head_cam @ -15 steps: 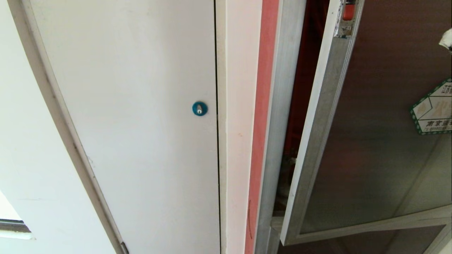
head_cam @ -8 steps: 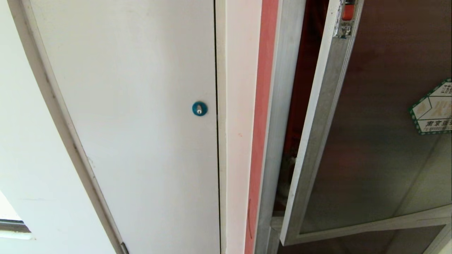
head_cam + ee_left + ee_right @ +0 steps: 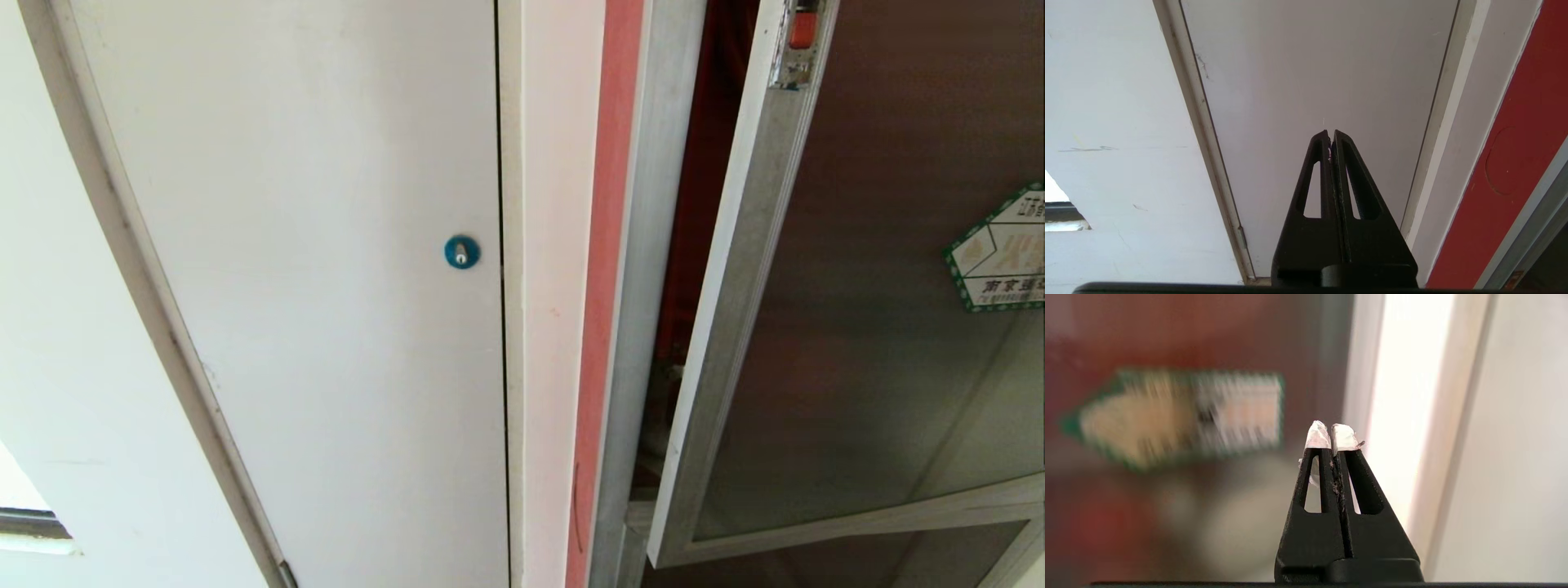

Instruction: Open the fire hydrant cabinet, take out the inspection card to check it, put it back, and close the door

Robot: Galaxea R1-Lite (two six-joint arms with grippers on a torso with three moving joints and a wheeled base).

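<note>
Jaws pressed together and empty on both grippers. Left gripper: black fingers, pointing at the plain white door with its blue round lock. Right gripper: white-wrapped fingertips, held before the dark glass near the green-bordered sticker. Fire hydrant cabinet: silver frame, red strip beside it, dark red interior showing through the gap. Door: ajar, small red latch at its upper edge. Inspection card: not visible.
</note>
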